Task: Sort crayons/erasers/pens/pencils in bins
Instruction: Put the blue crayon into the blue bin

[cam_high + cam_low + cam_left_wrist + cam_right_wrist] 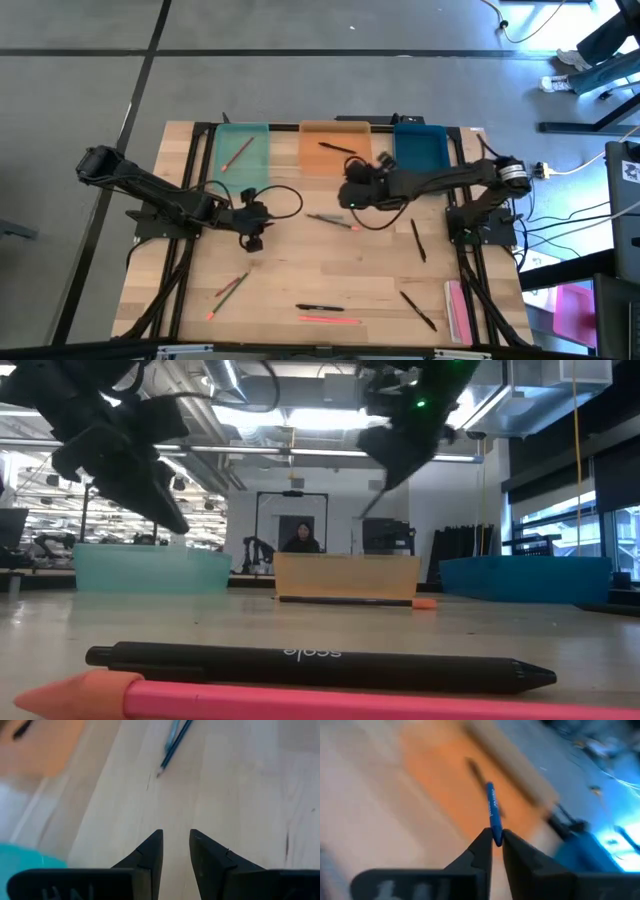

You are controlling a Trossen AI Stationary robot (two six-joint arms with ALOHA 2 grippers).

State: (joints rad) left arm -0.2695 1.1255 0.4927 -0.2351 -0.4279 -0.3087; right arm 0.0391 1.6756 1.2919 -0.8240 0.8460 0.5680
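Three bins stand along the far edge: teal (240,150), orange (335,148) and blue (420,148). A red pencil (237,153) lies in the teal bin and a dark stick (338,148) in the orange one. My right gripper (351,195) hangs above the table just near of the orange bin (445,775), shut on a thin blue stick (491,810). My left gripper (176,837) stands open over bare wood near the teal bin, its fingers holding nothing; a grey pencil (172,745) lies ahead of it. Pens and pencils lie loose on the table. My right gripper pinches the blue stick by its near end (496,836) between the two fingertips. The stick runs on ahead of the fingers, roughly along them. The fingers slant downward toward the far edge. The stick is lifted clear of the table (371,503), over the orange bin's near side.
Loose on the wood: a grey pencil with a red end (335,220), black pens (418,240) (418,310) (320,307), a pink pencil (330,320), two pencils (230,290) and a pink strip (455,305). A person (300,538) sits beyond the table.
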